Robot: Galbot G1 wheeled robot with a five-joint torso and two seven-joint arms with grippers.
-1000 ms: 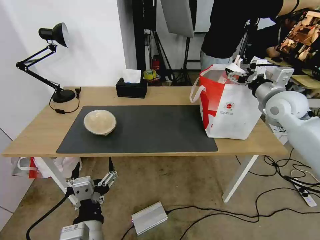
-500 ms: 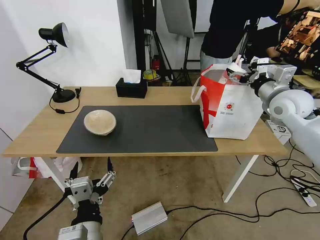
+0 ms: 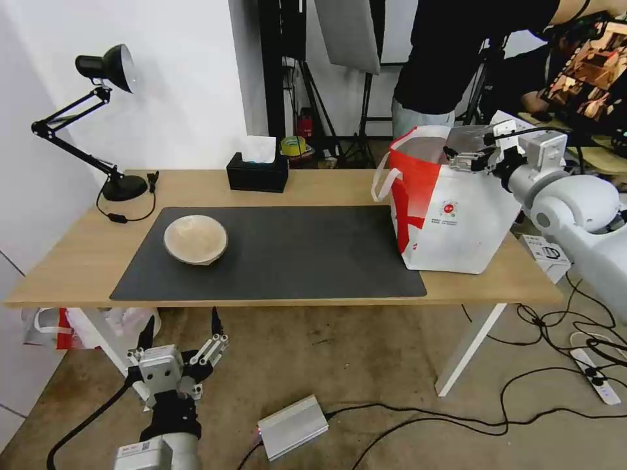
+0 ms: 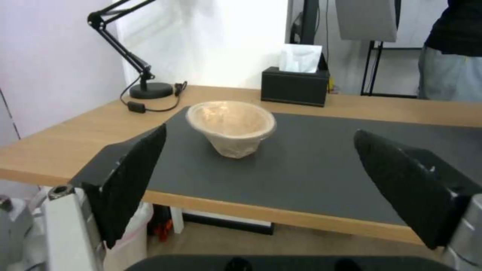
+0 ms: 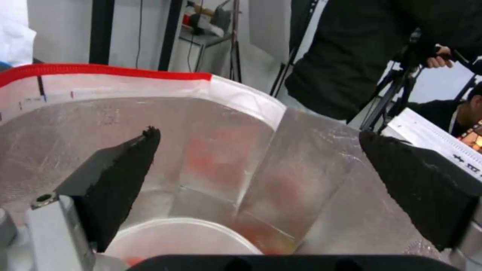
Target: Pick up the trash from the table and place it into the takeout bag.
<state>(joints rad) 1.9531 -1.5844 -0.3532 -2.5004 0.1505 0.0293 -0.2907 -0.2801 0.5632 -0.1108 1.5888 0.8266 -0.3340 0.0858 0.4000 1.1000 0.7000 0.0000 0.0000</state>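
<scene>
On the long light-wood table (image 3: pixel 313 189), seen from the head camera, a dark grey mat (image 3: pixel 281 251) covers the middle, and a shallow tan bowl (image 3: pixel 195 239) sits upright on the mat's left part. A black tissue box (image 3: pixel 257 172) stands near the far edge, and a black desk lamp (image 3: pixel 104 117) rises from the far left corner. The white takeout bag (image 3: pixel 457 228) with its red side panel stands open at the right end of the table, partly on the mat's corner. The right gripper (image 3: pixel 471 154) hangs at the bag's open mouth, over the near right rim, with its fingers apart and nothing between them. The left gripper (image 3: pixel 179 339) waits in front of the table, higher than its top, fingers spread wide and empty.

From the left wrist camera, the two black fingers (image 4: pixel 130 177) stand far apart, framing the tan bowl (image 4: pixel 231 126) on the mat (image 4: pixel 311 165), well clear of it. The tissue box (image 4: pixel 295 86) and the lamp's base (image 4: pixel 150 90) sit behind.

From the right wrist camera, the black fingers (image 5: pixel 118 180) are spread wide above the bag's silvery lining (image 5: pixel 281 177). A white round bowl rim (image 5: pixel 180 235) with red scraps lies at the bottom of the bag, below the gripper and untouched by it.
</scene>
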